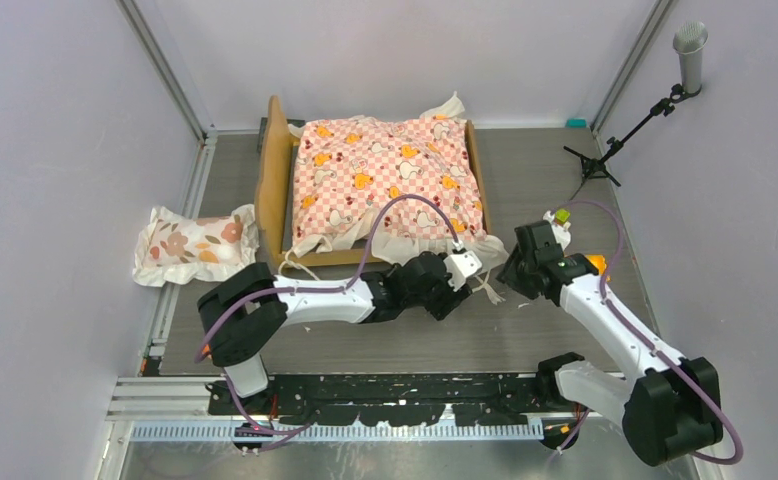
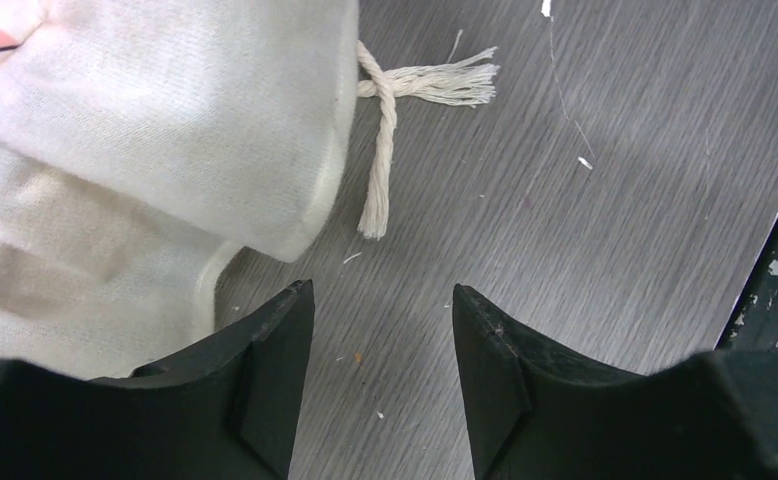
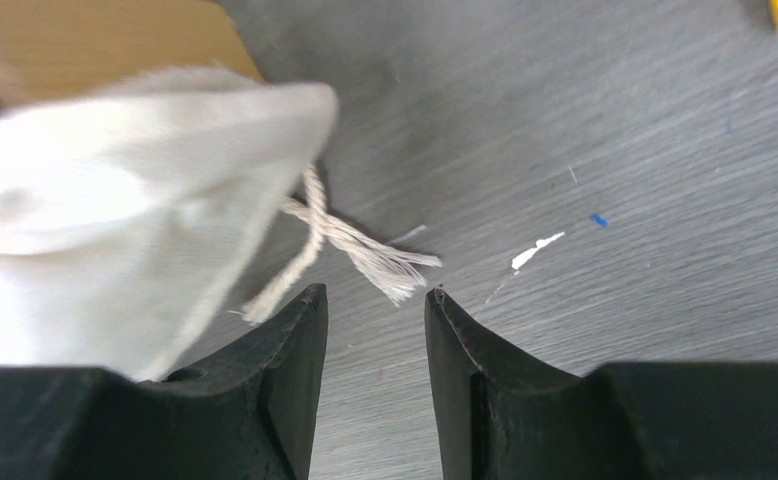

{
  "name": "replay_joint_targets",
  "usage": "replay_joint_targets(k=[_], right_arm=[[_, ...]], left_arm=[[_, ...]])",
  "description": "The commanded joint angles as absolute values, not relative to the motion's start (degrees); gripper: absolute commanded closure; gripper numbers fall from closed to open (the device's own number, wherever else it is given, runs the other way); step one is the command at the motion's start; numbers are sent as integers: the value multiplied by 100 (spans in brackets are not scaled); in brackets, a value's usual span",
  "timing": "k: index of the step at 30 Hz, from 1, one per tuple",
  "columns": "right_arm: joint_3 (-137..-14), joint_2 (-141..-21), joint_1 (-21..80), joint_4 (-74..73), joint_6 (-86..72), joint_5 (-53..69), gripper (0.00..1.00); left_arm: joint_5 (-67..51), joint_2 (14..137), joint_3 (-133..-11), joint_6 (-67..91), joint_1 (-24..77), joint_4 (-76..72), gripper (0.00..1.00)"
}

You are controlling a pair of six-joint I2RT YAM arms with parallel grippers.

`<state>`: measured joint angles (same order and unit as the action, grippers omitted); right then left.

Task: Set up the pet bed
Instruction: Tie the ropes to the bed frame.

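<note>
Sheet (image 1: 390,180) covers the pet bed (image 1: 277,180); pillow (image 1: 193,243), not yet placed, lies on the bench (image 1: 565,180) at left; left gripper (image 2: 383,300) and right gripper (image 3: 376,300) jaws open, empty.

Wood pet bed (image 1: 275,185); cloth sheet (image 1: 390,175); matt tbl (image 1: 445,345)
</note>
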<state>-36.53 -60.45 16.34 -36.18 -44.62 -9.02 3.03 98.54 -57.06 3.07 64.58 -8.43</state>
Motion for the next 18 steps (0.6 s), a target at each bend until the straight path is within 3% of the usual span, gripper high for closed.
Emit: replay_joint_targets(k=[1,5,8,12,18], right_arm=[[-4578,-5758,1625,-3811,-4087,-1328,52],[-5102,-5963,1621,-4151,-3753,-1312,49],[-5249,-6139,1624,-4186,-3481,-871,58],[-5287,-6210,1620,-4070,-3368,-878,55],[-5093,-6157,1622,-4198,-3448,-629,61]], left_arm=[[397,9711,-5730,656,6290,-1019,45],[213,9731,-5648,816,6175,-1096,45],[129,9743,-5693,790,6170,-1069,46],[113,9806,-5873,738,6138,-922,46],[27,9881,-5851,731,6125,-884,48]])
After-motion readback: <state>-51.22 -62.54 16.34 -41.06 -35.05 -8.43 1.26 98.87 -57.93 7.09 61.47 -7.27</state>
